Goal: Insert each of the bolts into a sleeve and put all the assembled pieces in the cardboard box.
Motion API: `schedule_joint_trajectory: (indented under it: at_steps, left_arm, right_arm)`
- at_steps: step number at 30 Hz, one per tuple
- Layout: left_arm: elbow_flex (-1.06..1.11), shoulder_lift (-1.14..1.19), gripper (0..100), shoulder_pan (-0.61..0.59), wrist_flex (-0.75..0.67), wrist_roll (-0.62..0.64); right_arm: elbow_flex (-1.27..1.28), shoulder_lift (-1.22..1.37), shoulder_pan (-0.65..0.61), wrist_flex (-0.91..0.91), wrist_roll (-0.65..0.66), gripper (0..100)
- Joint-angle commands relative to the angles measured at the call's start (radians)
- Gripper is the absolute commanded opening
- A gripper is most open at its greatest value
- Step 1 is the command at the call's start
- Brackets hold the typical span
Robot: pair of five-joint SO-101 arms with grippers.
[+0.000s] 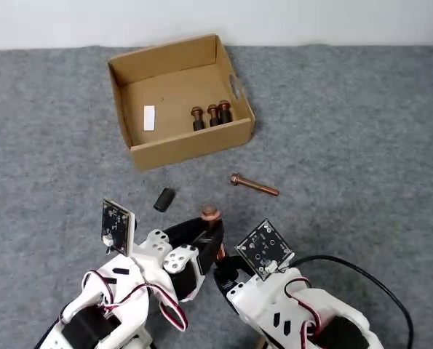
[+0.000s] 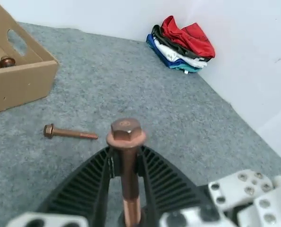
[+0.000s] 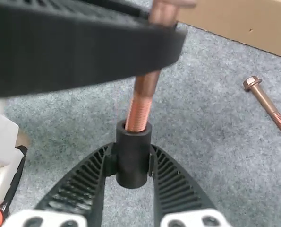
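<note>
My left gripper is shut on a copper bolt, head up; the same bolt shows in the high view just in front of the two arms. My right gripper is shut on a black sleeve, and the bolt's threaded end enters the sleeve's top. A loose bolt lies on the carpet to the right, and a loose black sleeve lies to the left. The cardboard box at the back holds three assembled pieces along its near wall.
Grey carpet covers the work surface, and a white wall runs behind the box. Folded clothes are piled against the wall at the carpet's edge. A black cable loops beside the right arm.
</note>
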Motion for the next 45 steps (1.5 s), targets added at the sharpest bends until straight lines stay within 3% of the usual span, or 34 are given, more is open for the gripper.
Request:
schedule_joint_trajectory:
  at_steps: [1,6,12,19,28,34,38,40,45]
  left_arm:
    - [-0.076,0.006,1,0.011,0.120,-0.011]
    - [-0.116,0.009,1,0.011,0.262,-0.080]
    - [-0.108,0.011,1,0.026,0.282,-0.143]
    - [-0.093,0.012,21,0.048,0.311,-0.210]
    - [-0.122,0.011,22,0.031,0.324,-0.212]
    - [-0.237,0.011,20,-0.123,0.324,-0.212]
    - [-0.288,0.005,3,-0.265,0.315,-0.213]
    - [-0.291,0.003,1,-0.354,0.302,-0.213]
    - [-0.203,0.003,0,-0.626,0.249,-0.361]
  right_arm:
    - [-0.017,-0.008,-0.007,-0.033,0.009,0.9]
    - [-0.018,-0.010,-0.002,-0.033,0.009,0.9]
    - [-0.020,-0.012,-0.002,-0.033,0.009,0.9]
    - [-0.020,-0.012,-0.001,-0.033,0.009,0.9]
    - [-0.018,-0.010,0.025,-0.033,0.009,0.9]
    - [-0.018,-0.015,0.074,-0.033,0.009,0.9]
    - [-0.018,-0.013,0.076,-0.033,0.009,0.9]
    - [-0.018,-0.013,0.081,-0.033,0.009,0.9]
    - [-0.018,-0.015,0.209,-0.033,0.003,0.9]
